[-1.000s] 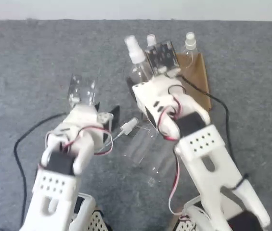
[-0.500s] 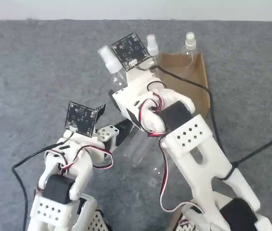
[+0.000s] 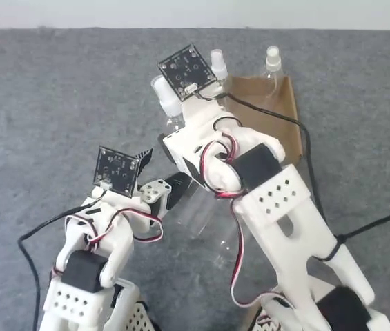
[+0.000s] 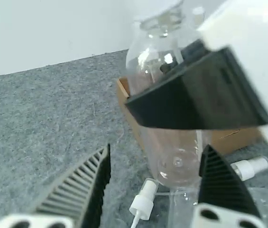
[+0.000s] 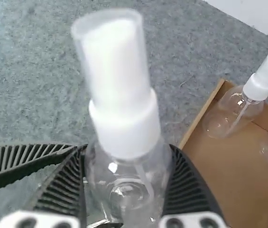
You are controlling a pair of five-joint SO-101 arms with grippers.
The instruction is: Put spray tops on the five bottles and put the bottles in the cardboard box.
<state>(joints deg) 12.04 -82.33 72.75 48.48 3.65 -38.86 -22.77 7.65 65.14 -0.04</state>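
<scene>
Your right claw point(image 5: 124, 194) is clamped round the body of a bottle point(image 5: 119, 118) with its spray top on, holding it up just beside the cardboard box point(image 5: 228, 156). Over the last second the left claw point(image 4: 155, 159) has opened wider. It now gapes wide and empty near a loose spray top point(image 4: 142, 205) on the tabletop point(image 3: 43, 89). That capping looks finished, so this bottle is ready for boxing.

White printed shells, perforated hole grids on left arm point(image 3: 77, 300) and right arm point(image 3: 284, 203). Black servos point(image 3: 84, 270), red-white-black wire looms point(image 3: 217, 160), black cables point(image 3: 27, 231). Black wrist boards point(image 3: 189, 70), probably cameras. Black ribbed fingers point(image 4: 84, 190).
</scene>
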